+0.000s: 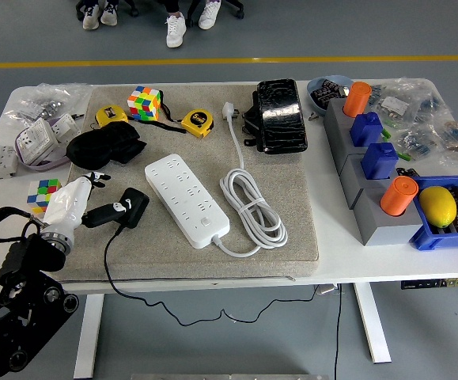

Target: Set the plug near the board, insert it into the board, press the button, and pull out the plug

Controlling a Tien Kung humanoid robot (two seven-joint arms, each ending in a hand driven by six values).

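Looks like a lab from my feed: grey floor with yellow tape line (229, 61), white table (387, 257) of bagged parts (418, 119), blue bin (450, 229), tape measures (198, 122).

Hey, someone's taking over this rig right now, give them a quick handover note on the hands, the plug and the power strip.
Left hand: fingers open at the black plug, at the mat's left edge; its cord trails off the table's near edge.
Right hand: not in view.
White power strip: lies diagonally mid-mat, its own cord coiled to its right; the plug sits just left of it, not inserted.
Done: left hand brought near the plug.
Left: grasp the plug, insert it, press the button, pull it out.
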